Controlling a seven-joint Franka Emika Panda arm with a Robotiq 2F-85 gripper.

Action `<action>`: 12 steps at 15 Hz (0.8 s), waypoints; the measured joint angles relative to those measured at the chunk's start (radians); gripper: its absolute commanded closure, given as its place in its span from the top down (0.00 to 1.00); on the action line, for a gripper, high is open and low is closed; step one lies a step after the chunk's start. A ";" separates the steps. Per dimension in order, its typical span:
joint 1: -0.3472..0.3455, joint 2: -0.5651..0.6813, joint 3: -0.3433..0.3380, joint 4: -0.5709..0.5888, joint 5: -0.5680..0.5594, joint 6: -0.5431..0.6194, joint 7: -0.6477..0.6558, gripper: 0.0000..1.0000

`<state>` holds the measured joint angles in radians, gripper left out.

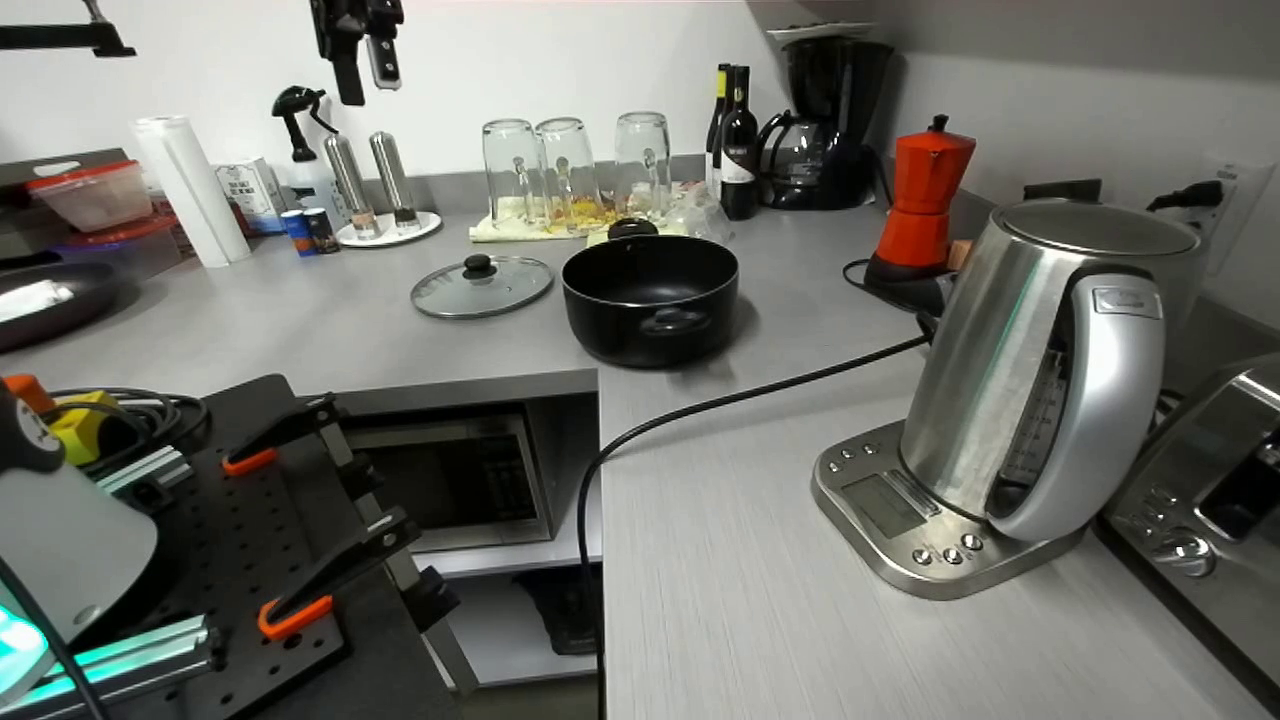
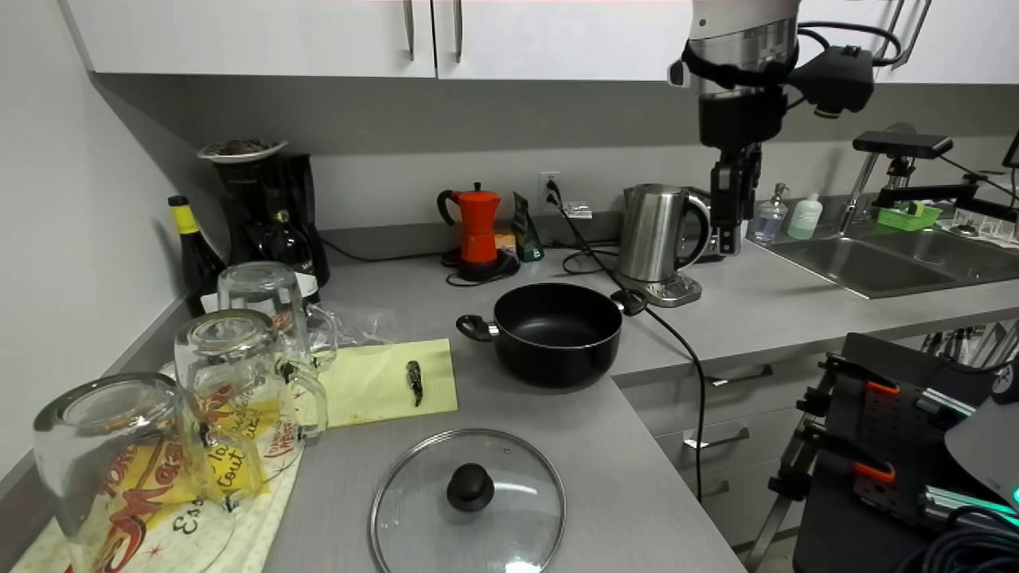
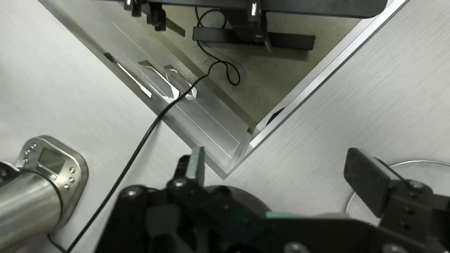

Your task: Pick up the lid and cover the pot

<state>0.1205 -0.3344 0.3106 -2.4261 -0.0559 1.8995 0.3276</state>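
1. Wrist view: the gripper [image 3: 276, 161] has its fingers [image 3: 365, 179] spread wide apart.
2. In both exterior views, the gripper hangs higher than the counter [image 2: 629, 493], pointing down.
3. The glass lid [image 2: 470, 521] lies flat on the counter, knob [image 2: 470, 484] upward, near the black pot [image 2: 557, 342] but apart from it.
4. The pot stands upright, mouth facing up, near the counter's inside corner.
5. The steel kettle [image 2: 653, 235] stands on its base [image 2: 677, 290].

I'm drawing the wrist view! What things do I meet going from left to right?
Shiny steel kettle → three silvery drawer handles → round black pot, mostly hidden → round clear-glass lid with silvery rim.
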 measured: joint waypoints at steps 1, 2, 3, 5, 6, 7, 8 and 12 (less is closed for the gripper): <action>0.010 0.022 0.000 0.007 -0.010 0.026 -0.021 1.00; 0.020 0.047 0.000 0.017 -0.020 0.052 -0.044 1.00; 0.029 0.076 0.000 0.029 -0.028 0.081 -0.071 1.00; 0.046 0.143 0.000 0.058 -0.043 0.135 -0.131 1.00; 0.054 0.178 0.000 0.076 -0.050 0.161 -0.162 1.00; 0.061 0.215 0.000 0.095 -0.057 0.185 -0.195 1.00; 0.068 0.254 0.000 0.116 -0.064 0.206 -0.229 1.00; 0.101 0.419 0.000 0.223 -0.096 0.248 -0.354 1.00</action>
<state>0.2217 0.0842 0.3103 -2.2036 -0.1522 2.1476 -0.0264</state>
